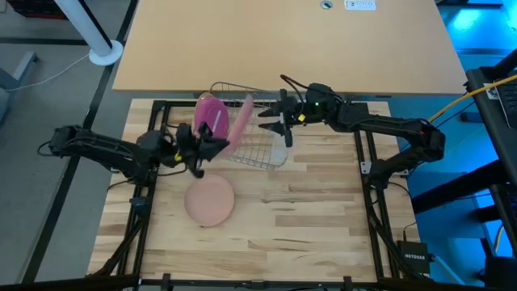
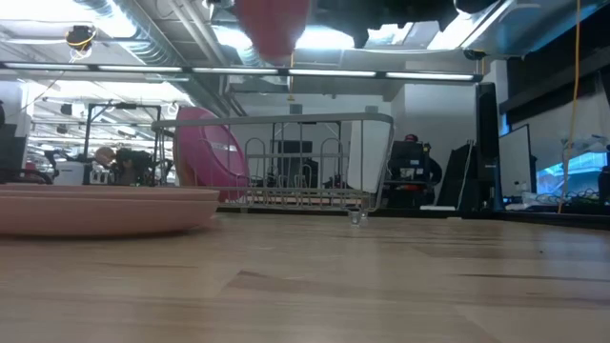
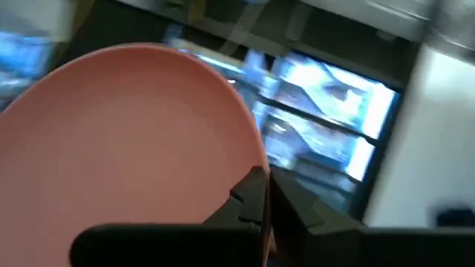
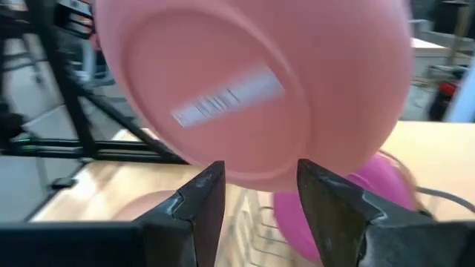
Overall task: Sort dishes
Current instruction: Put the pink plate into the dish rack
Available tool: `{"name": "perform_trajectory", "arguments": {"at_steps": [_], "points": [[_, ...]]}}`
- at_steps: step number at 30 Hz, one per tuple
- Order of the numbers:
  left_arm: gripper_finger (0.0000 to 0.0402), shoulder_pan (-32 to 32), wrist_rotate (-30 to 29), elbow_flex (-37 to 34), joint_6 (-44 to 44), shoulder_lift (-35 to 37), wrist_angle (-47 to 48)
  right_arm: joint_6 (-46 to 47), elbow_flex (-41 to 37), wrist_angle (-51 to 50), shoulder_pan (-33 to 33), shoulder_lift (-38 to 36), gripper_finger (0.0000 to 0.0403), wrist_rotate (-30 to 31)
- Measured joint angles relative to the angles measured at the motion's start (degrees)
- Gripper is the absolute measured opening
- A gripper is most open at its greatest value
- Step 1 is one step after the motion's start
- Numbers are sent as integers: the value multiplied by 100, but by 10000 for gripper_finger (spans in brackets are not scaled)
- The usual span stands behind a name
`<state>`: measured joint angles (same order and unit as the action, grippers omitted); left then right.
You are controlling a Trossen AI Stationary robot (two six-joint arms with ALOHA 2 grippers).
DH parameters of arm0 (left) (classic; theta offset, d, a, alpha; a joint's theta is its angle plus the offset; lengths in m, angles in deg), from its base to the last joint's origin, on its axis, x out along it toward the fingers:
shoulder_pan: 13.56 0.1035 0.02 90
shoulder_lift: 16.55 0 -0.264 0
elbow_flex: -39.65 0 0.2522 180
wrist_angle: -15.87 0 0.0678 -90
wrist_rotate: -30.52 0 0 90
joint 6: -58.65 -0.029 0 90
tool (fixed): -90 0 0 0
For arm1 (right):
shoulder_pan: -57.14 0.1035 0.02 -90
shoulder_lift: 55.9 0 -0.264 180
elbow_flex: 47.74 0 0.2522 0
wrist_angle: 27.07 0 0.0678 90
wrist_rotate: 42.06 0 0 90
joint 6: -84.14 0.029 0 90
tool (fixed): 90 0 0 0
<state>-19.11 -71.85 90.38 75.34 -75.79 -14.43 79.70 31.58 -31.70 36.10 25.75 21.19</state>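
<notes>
A pale pink plate stands on edge in the air over the wire rack, with my left gripper shut on it. Its hollow face fills the left wrist view, and its underside faces my right gripper. My right gripper is open just short of that underside and touches nothing; in the high view it is over the rack. A magenta plate stands upright in the rack. A tan-orange plate lies flat on the table. My left gripper pinches the pale pink plate's rim between its two fingers, at the plate's edge nearest the table's left. The fingers come from the table's left, slanting upward. The plate is lifted clear, on edge, above the rack.
The rack holds a narrow translucent bin at its right end. A second, tan table top lies beyond the far edge. The black frame rails run along both sides. Bare wood lies to the right of the tan-orange plate.
</notes>
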Motion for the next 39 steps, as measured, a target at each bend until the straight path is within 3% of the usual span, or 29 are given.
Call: {"name": "perform_trajectory", "arguments": {"at_steps": [5, 14, 18, 21, 25, 27, 39], "points": [[1, 101, -1176, 0, 748, -275, 2, 104, 0, -25, 2, 128, 172, 521], [1, 444, -2289, -2, 1935, -1032, -140, 148, 0, -89, 2, 656, 172, 812], [0, 596, -2498, -2, 2365, -1268, -120, -70, 0, -265, 2, 810, 172, 1168], [0, 648, -2757, -2, 2621, -1436, -46, -369, 0, -451, 2, 819, 172, 1857], [0, 646, -2944, -2, 2936, -1688, 62, -915, 0, -647, -83, 819, 172, 3223], [0, 635, -2943, -2, 2966, -1762, -20, -1084, 0, -665, -305, 819, 172, 3543], [0, 692, -2941, -4, 2604, -1807, -500, -272, 0, -1037, -2377, 1037, 172, 2011]]}}
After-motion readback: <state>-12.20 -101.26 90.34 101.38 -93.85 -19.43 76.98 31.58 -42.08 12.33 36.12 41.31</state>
